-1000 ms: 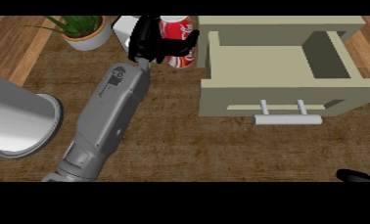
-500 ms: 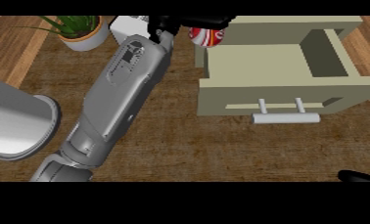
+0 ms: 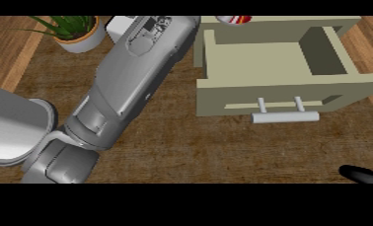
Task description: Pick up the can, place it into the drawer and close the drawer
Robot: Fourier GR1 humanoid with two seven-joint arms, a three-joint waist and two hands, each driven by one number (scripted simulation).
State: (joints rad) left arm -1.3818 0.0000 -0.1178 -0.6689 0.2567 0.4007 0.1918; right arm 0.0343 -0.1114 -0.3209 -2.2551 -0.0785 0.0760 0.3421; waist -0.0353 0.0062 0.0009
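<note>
Only the lower rim of the red and white can (image 3: 235, 19) shows, at the view's top edge over the back wall of the open beige drawer (image 3: 271, 94). The drawer's inside is bare, and its metal handle (image 3: 285, 116) faces me. My left forearm (image 3: 128, 82) stretches diagonally from the lower left up to the top edge. Its hand is cut off there, so the hold on the can is hidden. A black tip of my right hand (image 3: 357, 173) pokes in at the lower right corner, far from the drawer.
A potted plant (image 3: 74, 35) stands at the back left, with a white object (image 3: 120, 23) beside the forearm. A large grey round vessel (image 3: 18, 129) sits at the left edge. Dark wood counter lies in front of the drawer.
The left arm has carried the can up and to the right, from beside the drawer's left wall to above its back wall. The hand has left the view.
</note>
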